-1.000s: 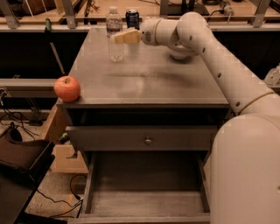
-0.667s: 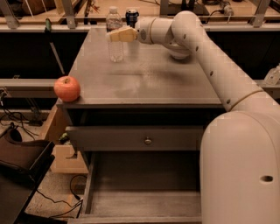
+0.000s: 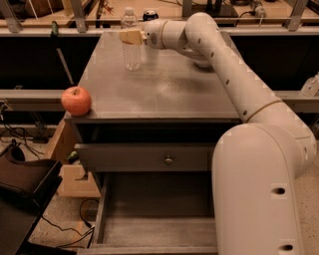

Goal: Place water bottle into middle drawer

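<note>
End effector (image 3: 130, 36) at the water bottle (image 3: 132, 57) covers its shoulder — arm (image 3: 249, 94) hides middle drawer (image 3: 154, 229) partly.

On bench (image 3: 164, 89), far-left part: water bottle (image 3: 132, 56) upright, soda can (image 3: 150, 15) behind it and slightly to the right at the far edge, claw (image 3: 130, 36) level with the bottle's upper part, at the end of the arm (image 3: 234, 79) stretching in from the right above the bench top. At near-left corner of bench: apple (image 3: 76, 100), well apart from the bottle. Below the bench front: knobbed drawer (image 3: 144, 158), and beneath that, pulled out toward the camera, middle drawer (image 3: 149, 231).
</note>
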Available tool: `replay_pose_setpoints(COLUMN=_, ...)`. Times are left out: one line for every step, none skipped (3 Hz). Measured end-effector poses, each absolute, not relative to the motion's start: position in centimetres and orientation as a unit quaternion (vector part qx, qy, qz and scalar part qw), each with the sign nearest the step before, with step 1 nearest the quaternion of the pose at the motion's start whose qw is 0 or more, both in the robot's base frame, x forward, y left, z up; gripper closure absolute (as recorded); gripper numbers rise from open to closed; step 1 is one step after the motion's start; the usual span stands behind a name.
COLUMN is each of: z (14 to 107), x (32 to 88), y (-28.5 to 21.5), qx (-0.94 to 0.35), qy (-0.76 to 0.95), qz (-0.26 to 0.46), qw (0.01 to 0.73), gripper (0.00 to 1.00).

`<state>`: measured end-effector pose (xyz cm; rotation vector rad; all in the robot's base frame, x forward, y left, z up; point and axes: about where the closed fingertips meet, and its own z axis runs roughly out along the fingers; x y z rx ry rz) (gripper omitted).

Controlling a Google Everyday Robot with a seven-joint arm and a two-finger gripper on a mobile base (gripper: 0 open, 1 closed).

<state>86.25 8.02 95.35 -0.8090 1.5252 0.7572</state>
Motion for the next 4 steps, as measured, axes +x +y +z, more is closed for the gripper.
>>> replay_pose_setpoints(z=95.3, x=86.2, y=8.3, qx=-0.348, qy=0.654, qz=0.326, qw=0.587, gripper=0.71)
replay_pose_setpoints(z=95.3, x=86.1, y=8.8, qx=-0.351, qy=0.654, qz=0.326, qw=0.585, gripper=0.99)
replay_pose_setpoints(z=95.7, x=85.9, y=9.0, qx=-0.358, qy=0.655, qz=0.322, qw=0.582, gripper=1.00)
replay_pose_setpoints(z=98.7, x=83.2, y=7.9, qx=-0.379, qy=0.646, qz=0.309, qw=0.586, gripper=1.00)
